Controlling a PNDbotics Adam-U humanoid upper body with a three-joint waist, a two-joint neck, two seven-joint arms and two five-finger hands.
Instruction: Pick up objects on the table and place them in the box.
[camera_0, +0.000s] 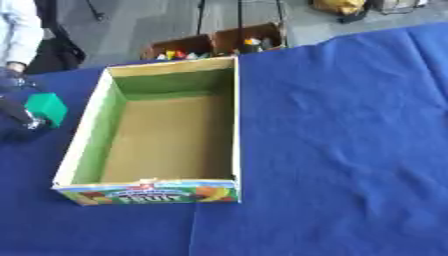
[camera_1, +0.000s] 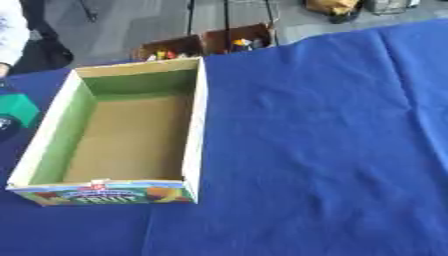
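Fingers of the left hand (camera_0: 19, 120), hard to read, seem closed on a green block (camera_0: 46, 107) just left of the empty fruit box (camera_0: 236, 125). Block looks light, rigid; its flat sides suit gripping.

Box (camera_0: 234, 125): open cardboard, green inner walls, fruit print on near end, centre-left of blue-clothed bench (camera_0: 350, 150). Green block (camera_0: 46, 108): at 9 o'clock, beside left hand (camera_0: 19, 120).
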